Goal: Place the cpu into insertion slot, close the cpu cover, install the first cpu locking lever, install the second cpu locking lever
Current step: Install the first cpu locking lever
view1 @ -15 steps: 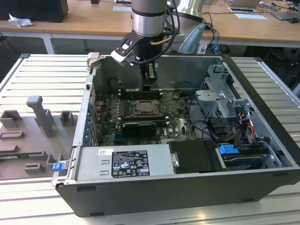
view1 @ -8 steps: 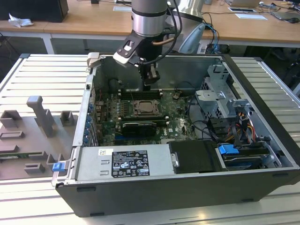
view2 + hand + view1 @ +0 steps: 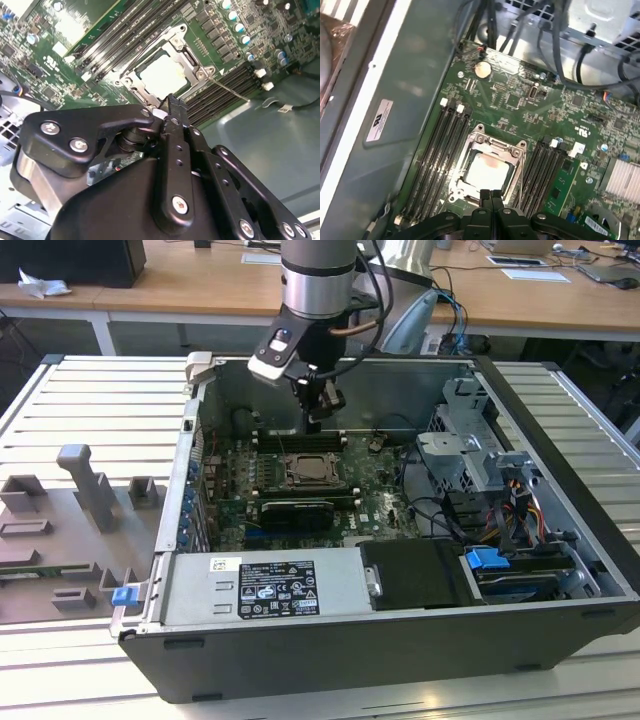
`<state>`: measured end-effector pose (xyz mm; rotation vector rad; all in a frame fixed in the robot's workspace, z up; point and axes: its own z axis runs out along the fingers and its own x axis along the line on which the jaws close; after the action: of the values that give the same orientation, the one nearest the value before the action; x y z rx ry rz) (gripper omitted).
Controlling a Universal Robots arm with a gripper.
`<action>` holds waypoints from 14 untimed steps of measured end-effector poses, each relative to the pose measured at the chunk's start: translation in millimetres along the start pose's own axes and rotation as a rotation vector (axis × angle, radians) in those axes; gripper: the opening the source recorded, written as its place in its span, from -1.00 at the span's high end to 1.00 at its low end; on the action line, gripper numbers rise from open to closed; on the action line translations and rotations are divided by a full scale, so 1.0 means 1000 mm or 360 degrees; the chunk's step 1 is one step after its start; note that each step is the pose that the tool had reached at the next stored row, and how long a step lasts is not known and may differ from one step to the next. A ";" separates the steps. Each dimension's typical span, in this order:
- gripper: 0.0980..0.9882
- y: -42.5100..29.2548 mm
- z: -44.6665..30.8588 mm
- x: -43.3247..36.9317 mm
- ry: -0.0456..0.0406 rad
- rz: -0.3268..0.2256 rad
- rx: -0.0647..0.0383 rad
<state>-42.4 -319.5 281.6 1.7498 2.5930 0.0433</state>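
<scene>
The cpu [image 3: 487, 170] lies flat in the insertion slot [image 3: 313, 473] on the green board, its pale metal top showing in both wrist views. The silver cpu cover [image 3: 495, 146] lies down around it as a frame; in the second wrist view the cpu [image 3: 162, 75] shows through the cover's window. A thin locking lever [image 3: 227, 90] juts out from one socket corner across the memory slots. My gripper [image 3: 316, 423] hangs just above the socket's edge, fingers shut together with nothing between them. The same gripper [image 3: 170, 101] [image 3: 491, 194] is in both wrist views.
Long black memory slots [image 3: 440, 150] flank the socket on both sides. Cables [image 3: 430, 510] and a drive cage [image 3: 470, 440] fill the case at the exterior view's right. A power supply [image 3: 270, 585] sits at the front. A grey fixture rack [image 3: 90, 490] stands outside the case.
</scene>
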 end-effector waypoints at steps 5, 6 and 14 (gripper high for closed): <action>0.98 0.0000 0.0000 0.0000 0.0003 -0.0116 0.0001; 0.98 0.0000 0.0000 0.0000 0.0004 -0.0138 0.0001; 0.98 0.0000 0.0000 0.0000 0.0009 -0.0301 0.0001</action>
<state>-42.4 -319.5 281.6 1.4986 2.7488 0.0451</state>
